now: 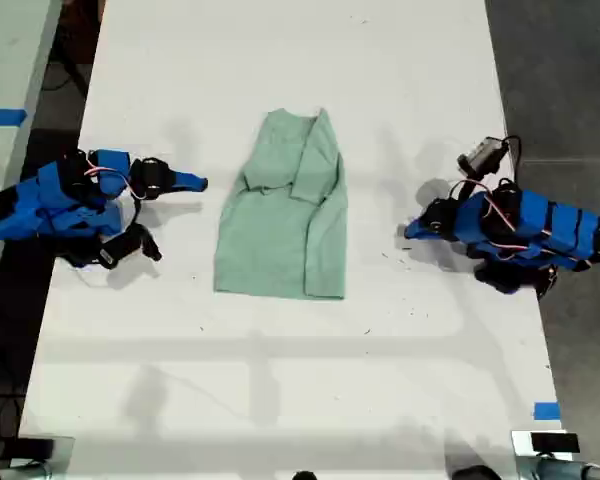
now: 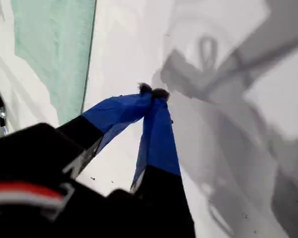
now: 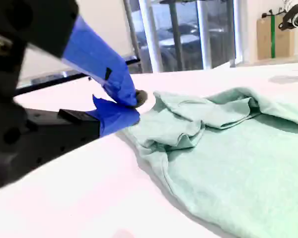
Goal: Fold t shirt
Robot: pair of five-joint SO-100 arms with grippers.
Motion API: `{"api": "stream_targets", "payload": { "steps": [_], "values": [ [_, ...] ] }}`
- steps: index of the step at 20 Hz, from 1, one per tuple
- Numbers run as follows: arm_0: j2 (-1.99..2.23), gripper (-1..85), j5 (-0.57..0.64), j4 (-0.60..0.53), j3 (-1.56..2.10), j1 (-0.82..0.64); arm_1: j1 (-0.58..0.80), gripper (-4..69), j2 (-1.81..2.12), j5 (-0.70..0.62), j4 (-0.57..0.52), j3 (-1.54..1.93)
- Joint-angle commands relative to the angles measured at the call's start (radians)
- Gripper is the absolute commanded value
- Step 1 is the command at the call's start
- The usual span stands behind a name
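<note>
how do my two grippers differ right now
Place: my second gripper is at the exterior view's left, my first gripper at its right.
Nearness: my second gripper sits close beside the bunched sleeve of the t shirt; my first gripper is over bare table, farther from the cloth.
Shared: both look shut and hold nothing; neither touches the t shirt.
</note>
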Motion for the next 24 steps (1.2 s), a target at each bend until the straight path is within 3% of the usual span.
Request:
{"api": "stream_targets", "payload": {
  "steps": [1,7,10,13,16,17,20,24],
  "values": [
    [-0.16,-0.1,-0.201,0.063,-0.084,0.095,0.012,-0.4,0.012,0.003,0.009,0.041],
    [-0.407,-0.1,-0.175,0.181,-0.364,0.095,0.015,-0.4,0.012,0.002,0.009,0.041],
    [-0.782,-0.1,-0.196,0.187,-0.515,0.183,0.014,-0.4,0.012,0.003,0.009,0.041],
    [-1.034,-0.1,-0.322,0.184,-0.574,0.29,0.015,-0.4,0.012,0.003,0.009,0.041],
    [-1.401,-0.1,-0.307,0.167,-0.759,0.314,0.014,-0.4,0.012,0.002,0.009,0.041],
    [-1.513,0.7,-0.295,0.158,-0.839,0.327,0.014,-0.4,0.012,0.002,0.009,0.041],
    [-1.681,15.3,-0.284,0.107,-0.968,0.368,0.014,-0.4,0.012,0.002,0.009,0.041],
    [-1.724,16.4,-0.268,0.089,-0.983,0.364,0.012,-0.4,0.012,0.0,0.009,0.041]
  ]
}}
